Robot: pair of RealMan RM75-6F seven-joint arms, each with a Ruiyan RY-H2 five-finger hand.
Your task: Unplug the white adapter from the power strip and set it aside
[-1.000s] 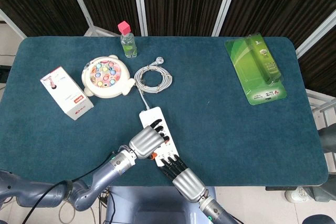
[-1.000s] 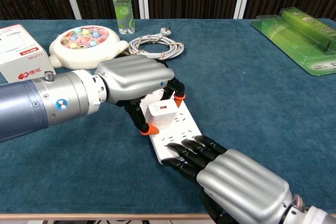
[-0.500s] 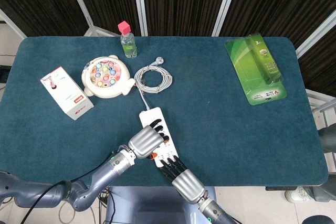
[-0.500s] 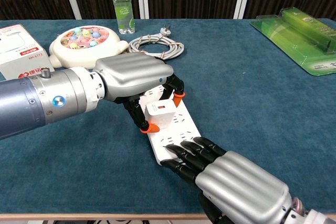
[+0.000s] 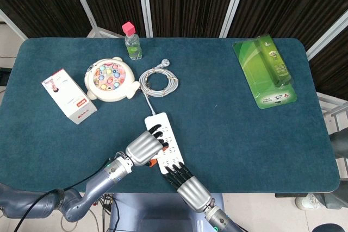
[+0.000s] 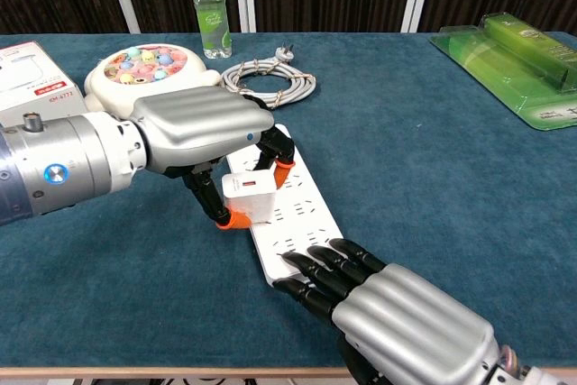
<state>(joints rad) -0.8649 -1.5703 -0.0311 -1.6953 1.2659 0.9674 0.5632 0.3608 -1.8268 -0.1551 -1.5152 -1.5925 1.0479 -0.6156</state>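
head view: dark teal table (image 5: 228, 112). white power strip (image 5: 166, 134) lies near the front edge, its grey cable coil (image 5: 159, 81) behind it. left hand (image 5: 143, 148) sits over the strip's left side, fingers curled down; the adapter is hidden under it here. right hand (image 5: 181, 179) rests flat on the strip's near end, fingers together and pointing away. further back: round fish toy (image 5: 110, 79), clear bottle with pink cap (image 5: 132, 42), white and red box (image 5: 69, 96) at left, green blister pack (image 5: 265, 71) far right.

chest view: left hand (image 6: 194, 132) pinches the white adapter (image 6: 251, 201) between orange-tipped thumb and fingers (image 6: 282, 167). adapter looks lifted off the sockets at the strip's left edge, cannot tell if the prongs are fully out. power strip (image 6: 293, 214) runs diagonally on the table (image 6: 433, 142). right hand (image 6: 383, 299) presses its black fingertips (image 6: 311, 263) on the strip's near end, fingers straight and close together, holding nothing. behind: cable coil (image 6: 270, 80), fish toy (image 6: 144, 74), bottle (image 6: 212, 6), box (image 6: 36, 87) at left edge, green pack (image 6: 518, 65) at right.
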